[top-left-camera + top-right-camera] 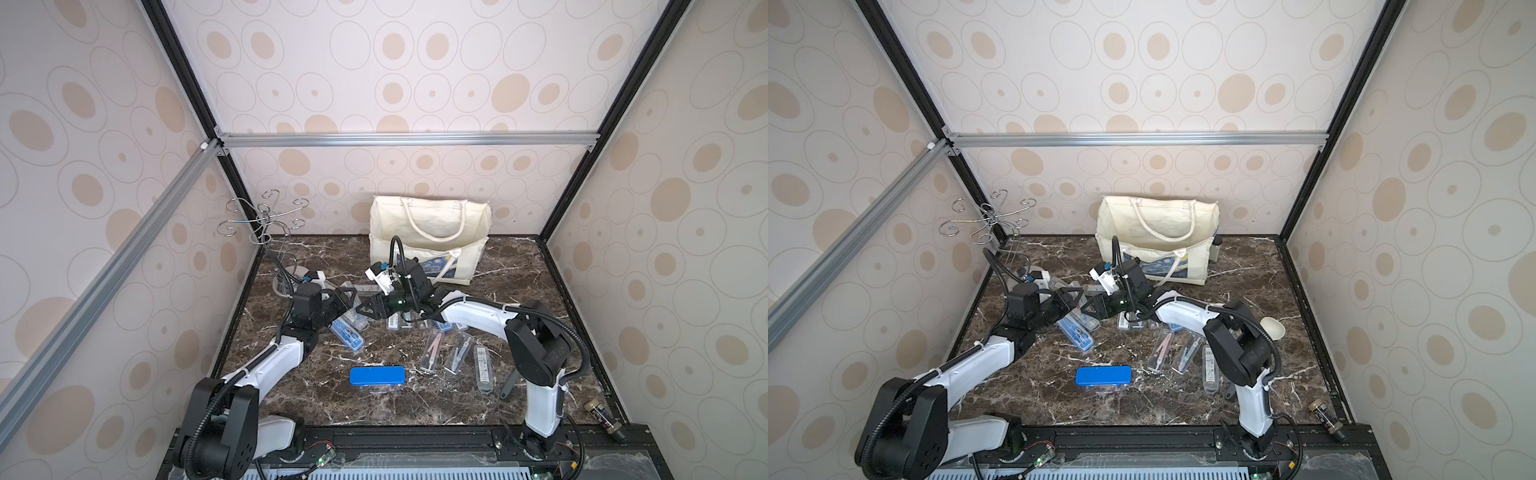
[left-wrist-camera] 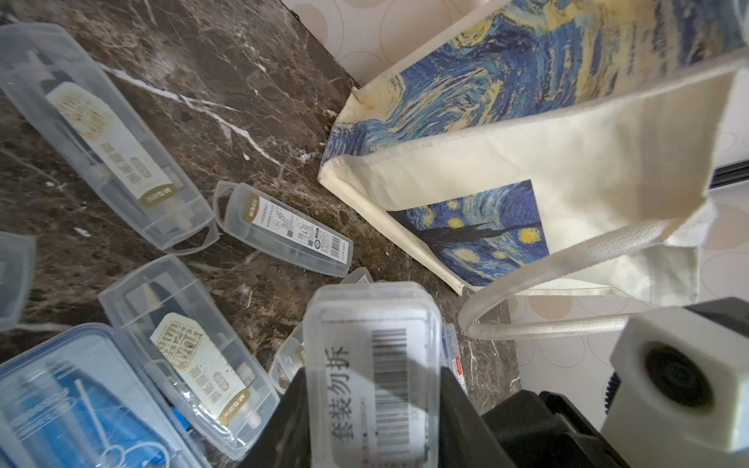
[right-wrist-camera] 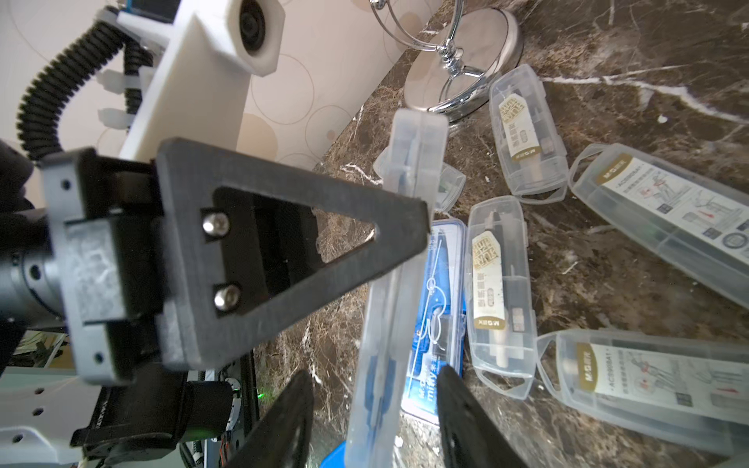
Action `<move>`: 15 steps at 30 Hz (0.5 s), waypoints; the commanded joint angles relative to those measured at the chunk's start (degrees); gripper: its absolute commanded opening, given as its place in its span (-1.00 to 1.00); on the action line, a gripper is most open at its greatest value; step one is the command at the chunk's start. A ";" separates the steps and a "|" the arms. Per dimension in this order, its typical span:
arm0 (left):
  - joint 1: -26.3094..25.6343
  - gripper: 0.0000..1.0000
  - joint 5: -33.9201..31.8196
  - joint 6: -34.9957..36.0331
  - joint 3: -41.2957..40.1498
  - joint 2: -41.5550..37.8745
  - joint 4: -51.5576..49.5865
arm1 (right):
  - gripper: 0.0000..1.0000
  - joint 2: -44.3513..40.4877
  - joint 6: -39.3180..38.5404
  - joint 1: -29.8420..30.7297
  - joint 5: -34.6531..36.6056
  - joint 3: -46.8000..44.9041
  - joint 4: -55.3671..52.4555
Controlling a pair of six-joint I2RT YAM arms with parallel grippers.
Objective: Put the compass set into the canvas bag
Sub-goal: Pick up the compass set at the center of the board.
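The compass set [image 2: 373, 385], a clear plastic case with a barcode label, is held off the table with my left gripper [image 2: 373, 381] shut on it. In the right wrist view the same case [image 3: 389, 324] stands edge-on between my right gripper's [image 3: 375, 375] black fingers [image 3: 458, 405], with a gap on each side, so that gripper is open. Both grippers meet mid-table in a top view, left [image 1: 353, 297] and right [image 1: 365, 309]. The canvas bag [image 1: 428, 232] stands just behind them against the back wall, mouth up, with its starry print [image 2: 486, 239] facing forward.
Several more clear compass cases [image 1: 432, 351] lie scattered on the marble table [image 1: 519, 266]. A blue case [image 1: 377, 376] sits near the front. A blue-lined case [image 1: 347, 334] lies under the left arm. A chrome hook stand [image 1: 266, 220] is at the back left, and a small bottle [image 1: 602, 419] at the front right.
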 commanded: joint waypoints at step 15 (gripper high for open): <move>-0.48 -0.28 2.81 -2.19 0.73 3.14 8.87 | -0.40 3.76 -1.99 2.60 8.31 5.14 -5.09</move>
